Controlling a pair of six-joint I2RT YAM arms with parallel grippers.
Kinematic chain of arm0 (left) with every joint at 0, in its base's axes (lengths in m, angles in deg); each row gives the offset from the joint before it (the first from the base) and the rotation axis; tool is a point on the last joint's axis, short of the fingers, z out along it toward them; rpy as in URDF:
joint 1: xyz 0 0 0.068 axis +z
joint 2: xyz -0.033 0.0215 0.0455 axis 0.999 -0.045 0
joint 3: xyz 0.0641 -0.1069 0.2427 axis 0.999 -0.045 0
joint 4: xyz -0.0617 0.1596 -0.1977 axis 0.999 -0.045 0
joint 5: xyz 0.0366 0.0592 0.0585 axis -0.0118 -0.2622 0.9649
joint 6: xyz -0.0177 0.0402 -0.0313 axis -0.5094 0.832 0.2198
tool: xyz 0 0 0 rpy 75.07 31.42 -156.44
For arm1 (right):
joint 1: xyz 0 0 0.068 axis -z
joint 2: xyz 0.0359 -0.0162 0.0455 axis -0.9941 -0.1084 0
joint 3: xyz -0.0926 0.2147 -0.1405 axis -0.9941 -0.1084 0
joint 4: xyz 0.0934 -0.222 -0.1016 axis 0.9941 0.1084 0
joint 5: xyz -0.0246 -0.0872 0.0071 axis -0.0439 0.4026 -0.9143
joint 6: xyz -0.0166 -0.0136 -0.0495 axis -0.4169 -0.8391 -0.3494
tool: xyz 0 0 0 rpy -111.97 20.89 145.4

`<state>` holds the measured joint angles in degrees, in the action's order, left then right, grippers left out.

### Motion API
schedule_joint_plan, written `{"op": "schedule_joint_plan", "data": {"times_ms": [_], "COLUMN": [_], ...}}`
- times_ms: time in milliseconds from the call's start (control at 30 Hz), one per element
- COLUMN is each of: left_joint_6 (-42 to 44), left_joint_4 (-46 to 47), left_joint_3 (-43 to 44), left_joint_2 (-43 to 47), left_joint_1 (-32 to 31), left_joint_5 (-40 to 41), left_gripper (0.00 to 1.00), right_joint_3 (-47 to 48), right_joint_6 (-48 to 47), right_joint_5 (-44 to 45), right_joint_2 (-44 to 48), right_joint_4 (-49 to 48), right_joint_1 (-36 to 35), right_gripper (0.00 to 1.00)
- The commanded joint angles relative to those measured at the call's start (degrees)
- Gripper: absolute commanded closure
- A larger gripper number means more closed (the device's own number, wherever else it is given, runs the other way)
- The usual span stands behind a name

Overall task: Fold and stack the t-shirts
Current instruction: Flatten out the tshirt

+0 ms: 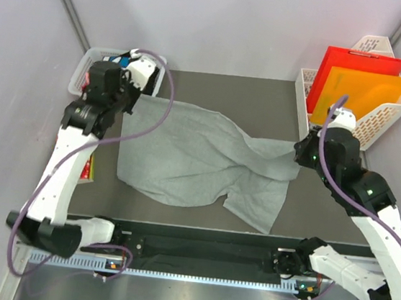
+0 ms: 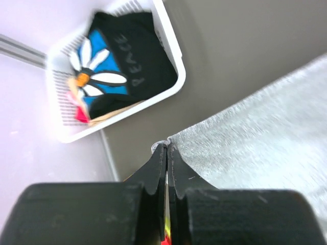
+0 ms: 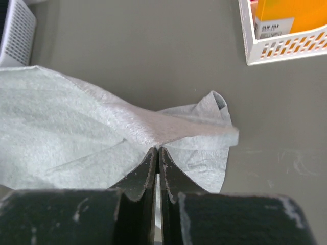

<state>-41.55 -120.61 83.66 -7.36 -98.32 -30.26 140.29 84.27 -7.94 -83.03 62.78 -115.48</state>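
Note:
A light heather-grey t-shirt (image 1: 200, 157) lies spread and rumpled on the dark table. My left gripper (image 1: 135, 103) is shut on its far left corner (image 2: 176, 139), close to a white basket. My right gripper (image 1: 300, 153) is shut on the shirt's right edge (image 3: 168, 130), which bunches up at the fingertips. The grey cloth fills the right of the left wrist view (image 2: 265, 132) and the left of the right wrist view (image 3: 61, 127). A black t-shirt with a white daisy on blue (image 2: 115, 66) lies folded in the white basket (image 2: 171, 48) at the far left.
A white rack (image 1: 379, 112) with red and orange folders stands at the far right; it also shows in the right wrist view (image 3: 286, 43). A small red packet (image 1: 91, 169) lies at the table's left edge. Grey walls close in on both sides.

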Motion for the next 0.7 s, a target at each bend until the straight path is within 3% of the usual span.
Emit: {"op": "schedule_joint_plan", "data": {"times_ms": [0,167,333,433,567,667], "left_joint_6": [1.85,0.72,-4.11,-6.31,-7.02,-6.59], "left_joint_4": [-8.73,-14.36,-20.42,-21.58,-24.21,-24.22], "left_joint_3": [-1.52,4.34,18.59,25.45,29.15,25.40], "left_joint_2": [8.24,17.73,20.91,22.40,23.98,25.39], "left_joint_1": [-0.44,-0.44,-0.44,-0.44,0.79,1.14], "left_joint_5": [1.36,0.93,-2.48,-3.98,-5.74,-5.23], "left_gripper": [1.00,1.00,1.00,1.00,1.00,1.00], "right_joint_3": [5.58,11.38,29.30,38.97,38.91,34.44], "right_joint_6": [-0.78,-2.44,-7.35,-10.26,-9.74,-9.66], "right_joint_5": [-0.61,-7.46,-15.27,-21.67,-23.22,-19.35], "right_joint_2": [4.28,10.34,12.02,11.06,11.84,12.90], "right_joint_4": [1.65,6.13,9.83,13.24,13.87,11.69], "right_joint_1": [0.42,0.41,1.90,8.39,10.87,11.05], "right_gripper": [1.00,1.00,1.00,1.00,1.00,1.00]}}
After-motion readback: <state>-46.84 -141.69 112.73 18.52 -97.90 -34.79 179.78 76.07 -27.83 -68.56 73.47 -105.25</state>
